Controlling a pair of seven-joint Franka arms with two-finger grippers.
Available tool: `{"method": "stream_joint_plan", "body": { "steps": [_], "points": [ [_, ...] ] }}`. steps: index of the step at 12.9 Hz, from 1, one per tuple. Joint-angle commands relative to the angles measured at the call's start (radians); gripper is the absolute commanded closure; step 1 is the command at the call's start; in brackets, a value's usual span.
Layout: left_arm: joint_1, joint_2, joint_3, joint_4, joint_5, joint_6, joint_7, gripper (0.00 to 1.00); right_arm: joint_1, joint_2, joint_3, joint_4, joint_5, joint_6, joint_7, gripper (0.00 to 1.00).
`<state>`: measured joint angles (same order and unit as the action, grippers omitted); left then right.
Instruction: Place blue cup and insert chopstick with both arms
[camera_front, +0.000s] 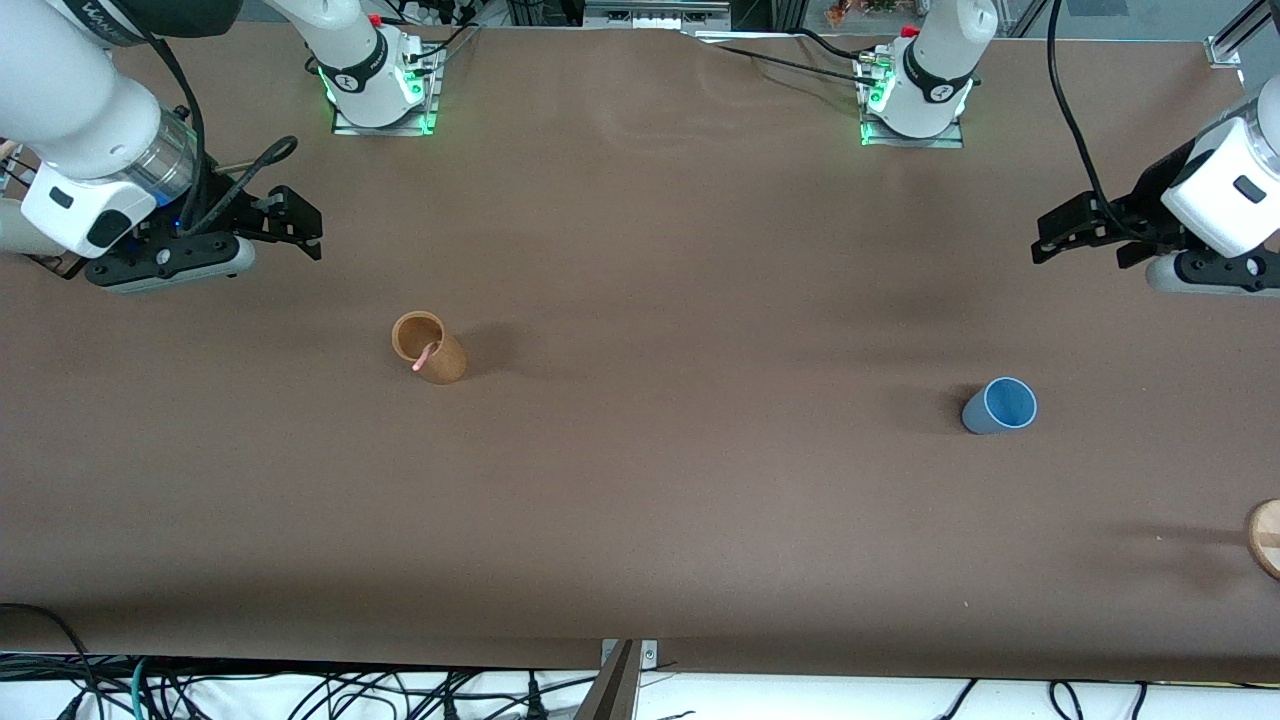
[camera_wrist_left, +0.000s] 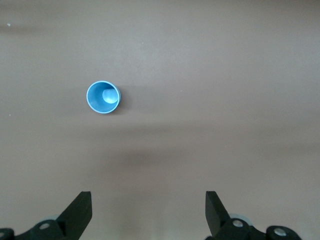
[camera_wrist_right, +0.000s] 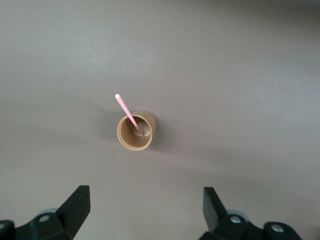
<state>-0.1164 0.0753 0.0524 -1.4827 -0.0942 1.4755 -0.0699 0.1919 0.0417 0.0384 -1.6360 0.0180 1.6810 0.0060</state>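
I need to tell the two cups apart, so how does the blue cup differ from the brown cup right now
The blue cup is blue and empty; the brown cup is tan and holds the pink chopstick, which leans out over its rim. The blue cup stands toward the left arm's end of the table, the brown cup toward the right arm's end. The brown cup looks taller. Both stand upright, open end up, untouched.

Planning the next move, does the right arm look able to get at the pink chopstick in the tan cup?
Probably yes. The chopstick leans out of the upright tan cup, nothing crowds it, and the right tool hangs open above that end of the table.
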Motion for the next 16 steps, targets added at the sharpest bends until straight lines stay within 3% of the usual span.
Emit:
{"method": "stream_joint_plan", "body": {
  "steps": [1, 11, 16],
  "points": [
    [0.036, -0.055, -0.005, -0.085, 0.021, 0.046, 0.077, 0.00, -0.014, 0.004, 0.011, 0.016, 0.002, -0.021, -0.001, 0.00],
    [0.041, -0.022, -0.003, -0.071, 0.019, 0.045, 0.130, 0.00, -0.009, 0.036, 0.012, 0.021, 0.008, -0.006, -0.009, 0.00],
    [0.038, -0.012, -0.005, -0.059, 0.019, 0.046, 0.131, 0.00, 0.009, 0.136, 0.020, -0.060, 0.010, 0.185, -0.008, 0.00]
  ]
}}
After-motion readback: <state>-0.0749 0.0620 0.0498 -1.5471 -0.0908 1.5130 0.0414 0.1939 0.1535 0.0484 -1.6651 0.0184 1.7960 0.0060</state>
